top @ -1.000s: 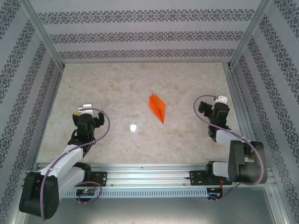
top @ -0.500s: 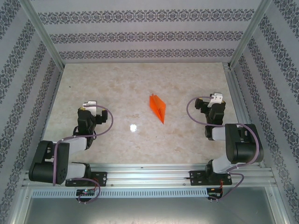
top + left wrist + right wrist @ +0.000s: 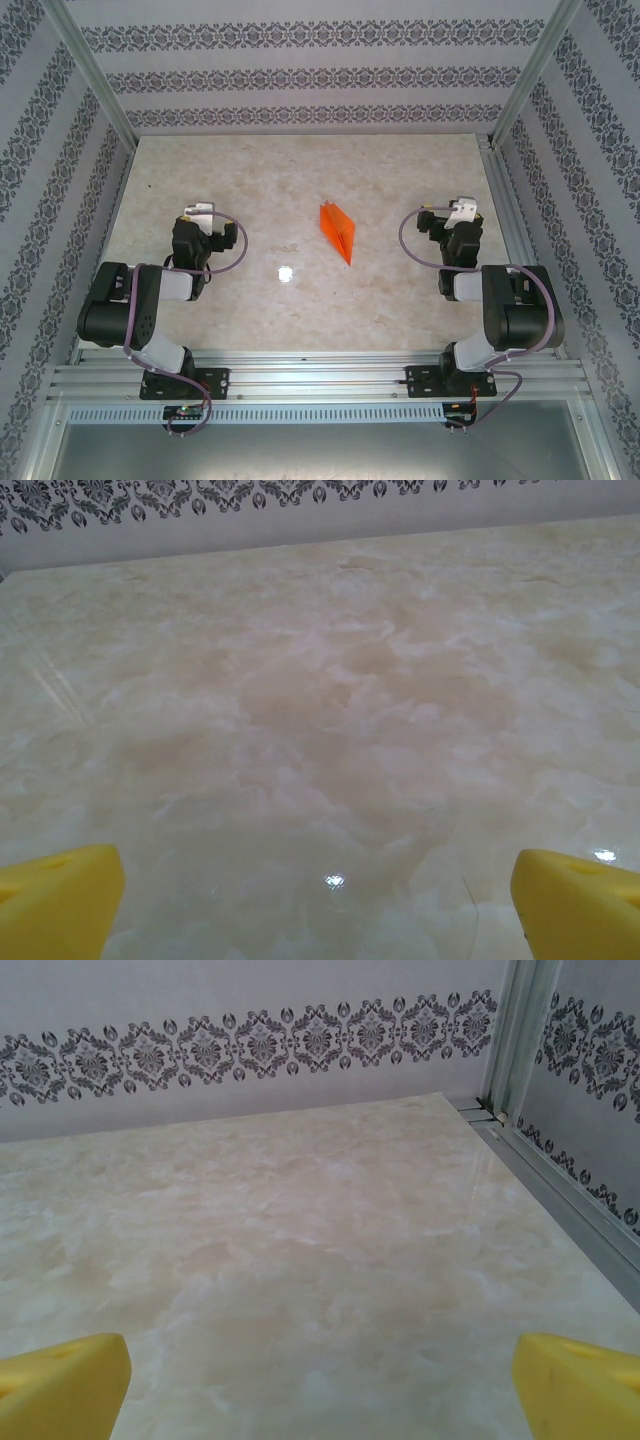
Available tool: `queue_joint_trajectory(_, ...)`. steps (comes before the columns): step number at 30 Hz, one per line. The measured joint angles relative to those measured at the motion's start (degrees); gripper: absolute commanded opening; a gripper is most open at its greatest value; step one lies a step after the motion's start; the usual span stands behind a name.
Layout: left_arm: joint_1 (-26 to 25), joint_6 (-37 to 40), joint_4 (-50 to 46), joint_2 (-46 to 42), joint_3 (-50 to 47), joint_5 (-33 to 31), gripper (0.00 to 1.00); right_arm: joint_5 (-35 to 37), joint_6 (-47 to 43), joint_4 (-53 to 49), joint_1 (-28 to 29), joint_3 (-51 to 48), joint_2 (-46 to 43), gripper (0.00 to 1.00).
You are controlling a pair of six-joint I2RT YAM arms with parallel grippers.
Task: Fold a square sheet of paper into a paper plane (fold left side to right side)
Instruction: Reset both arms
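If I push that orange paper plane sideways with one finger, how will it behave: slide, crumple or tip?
The paper plane is thin folded paper, so it is probably very light and floppy; a push may buckle it. The table looks glossy, with a glare spot, so the plane will likely skid easily. It lies low and flat, so rolling or tipping seems unlikely.
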Motion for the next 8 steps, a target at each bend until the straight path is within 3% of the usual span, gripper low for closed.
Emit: queue_joint_trajectory(8,0.0,0.0,0.0,0.0,0.0,0.0,1.0,0.35,-1.42,-0.02,1.66,0.0,0.0,0.98)
